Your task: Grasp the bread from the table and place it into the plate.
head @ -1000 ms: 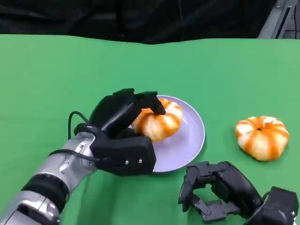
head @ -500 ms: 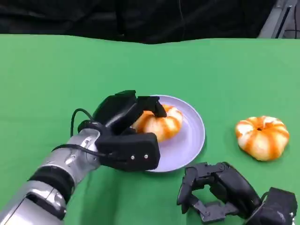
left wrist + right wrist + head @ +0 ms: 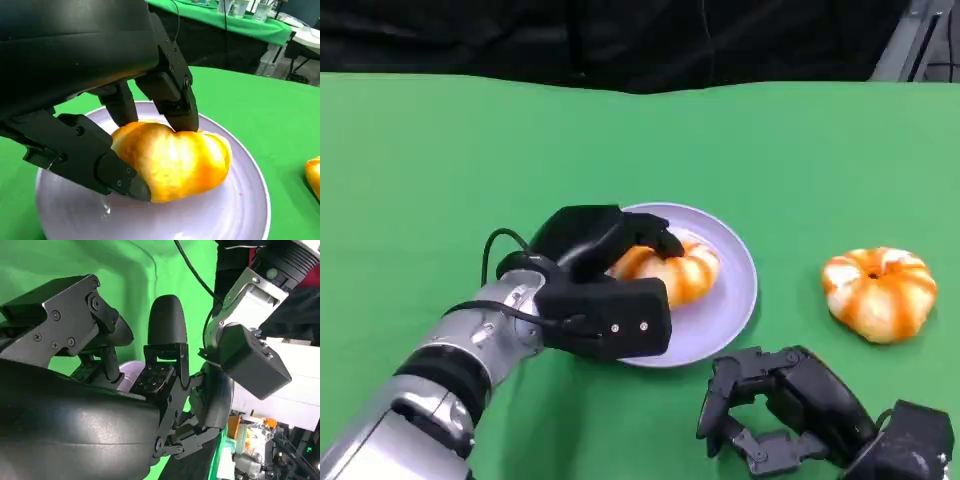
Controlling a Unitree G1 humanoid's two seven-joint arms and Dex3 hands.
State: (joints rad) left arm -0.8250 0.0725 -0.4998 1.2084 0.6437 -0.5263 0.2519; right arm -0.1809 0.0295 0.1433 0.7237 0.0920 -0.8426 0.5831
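Note:
An orange-and-cream striped bread [image 3: 675, 273] [image 3: 172, 161] lies on the lilac plate [image 3: 728, 300] [image 3: 235, 210] at the table's middle. My left hand [image 3: 600, 290] reaches over the plate's near left rim and grips this bread, its fingers [image 3: 170, 95] pressed on the top and its thumb [image 3: 90, 155] on the side. A second striped bread [image 3: 877, 293] sits on the green cloth to the right of the plate. My right hand [image 3: 790, 410] [image 3: 165, 385] hovers low at the front right, fingers curled in and holding nothing.
The green cloth [image 3: 470, 160] covers the whole table, with a dark backdrop beyond its far edge. A silver arm joint [image 3: 250, 325] and cluttered tables show in the right wrist view.
My left hand has shifted the bread a little right on the plate. The right hand has hardly moved.

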